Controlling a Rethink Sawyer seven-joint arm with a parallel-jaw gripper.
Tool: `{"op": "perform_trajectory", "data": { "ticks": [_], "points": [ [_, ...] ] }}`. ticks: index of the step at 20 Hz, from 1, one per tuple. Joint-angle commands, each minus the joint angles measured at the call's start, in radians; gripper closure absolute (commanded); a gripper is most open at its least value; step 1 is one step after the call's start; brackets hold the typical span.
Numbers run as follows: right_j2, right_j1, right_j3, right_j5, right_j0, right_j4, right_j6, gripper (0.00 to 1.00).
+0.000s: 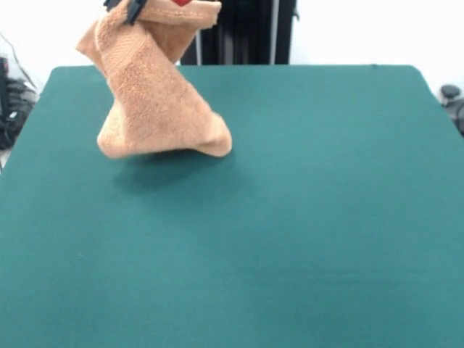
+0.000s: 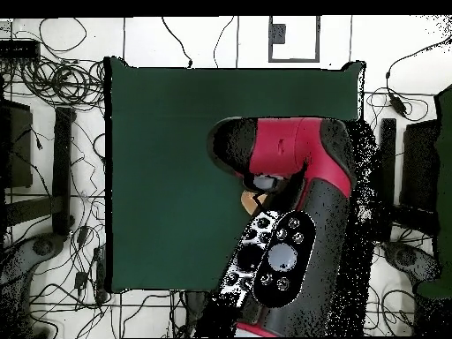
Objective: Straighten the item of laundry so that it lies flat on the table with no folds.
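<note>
step: lift | towel [image 1: 156, 94] hangs twisted above table [image 1: 290, 217], far side, picture-left in front view | gripper [image 1: 127, 7] apparently clenched on its top edge, mostly cropped | next: lower, drag flat

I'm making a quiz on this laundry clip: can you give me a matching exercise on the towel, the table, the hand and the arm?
Things:
1. towel
2. table
3. hand
4. arm

States:
A. red and black, covers most of the towel in the overhead view
B. hangs bunched, lifted off the table
C. dark green, bare
D. at the front view's top edge, on the towel's top

Pairs: 1-B, 2-C, 3-D, 4-A
</note>
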Motion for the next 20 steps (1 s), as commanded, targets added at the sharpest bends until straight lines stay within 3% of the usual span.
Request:
{"op": "perform_trajectory", "data": {
  "ticks": [1,16,20],
  "points": [
    [0.088,0.076,-0.021,0.115,0.047,0.015,0.099,1.00],
    [0.078,0.064,-0.009,0.114,0.060,0.013,0.098,1.00],
    [0.056,0.078,-0.036,0.181,0.081,-0.005,0.093,1.00]
  ]
}}
